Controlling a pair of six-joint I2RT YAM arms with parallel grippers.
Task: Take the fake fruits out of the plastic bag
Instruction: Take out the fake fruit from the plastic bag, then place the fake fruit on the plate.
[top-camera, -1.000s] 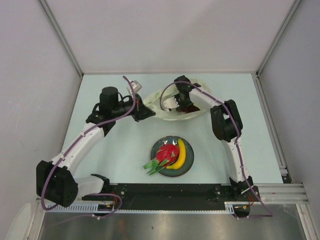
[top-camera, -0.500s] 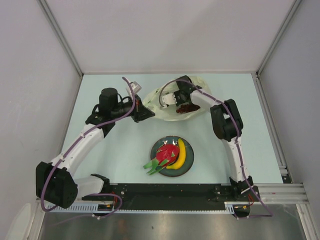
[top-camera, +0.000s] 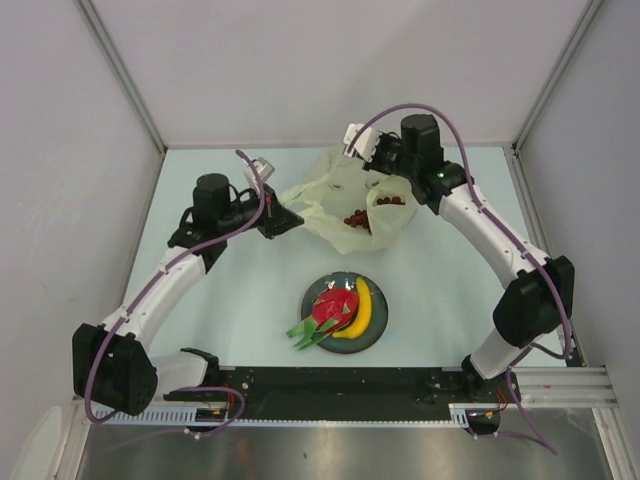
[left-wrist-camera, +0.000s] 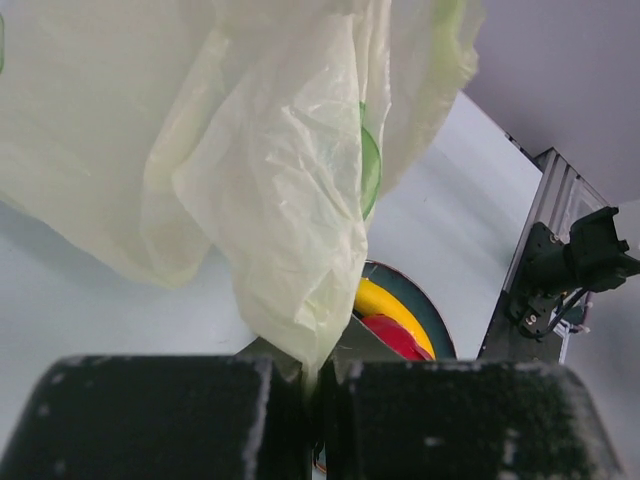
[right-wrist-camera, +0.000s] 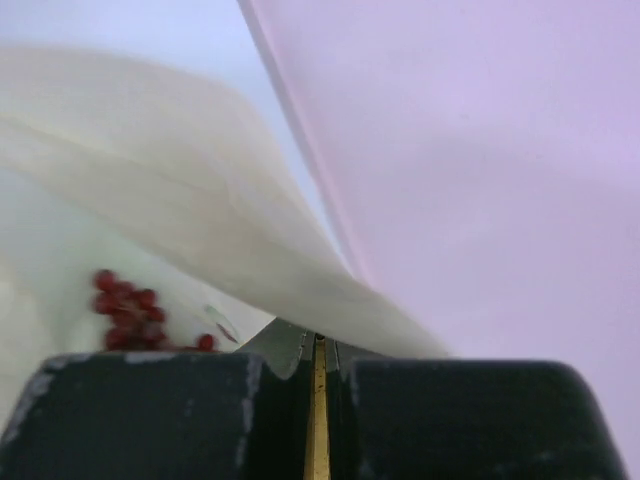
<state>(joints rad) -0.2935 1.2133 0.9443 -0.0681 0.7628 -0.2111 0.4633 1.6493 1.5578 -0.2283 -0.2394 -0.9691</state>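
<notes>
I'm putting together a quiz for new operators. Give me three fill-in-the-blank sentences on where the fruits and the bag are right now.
1. The banana and the dragon fruit lie on the dark round ___.
2. The left gripper and the right gripper are each shut on the ___.
3. The dark red fruit not yet taken out is the ___.
Missing words: plate; plastic bag; grape bunch.
</notes>
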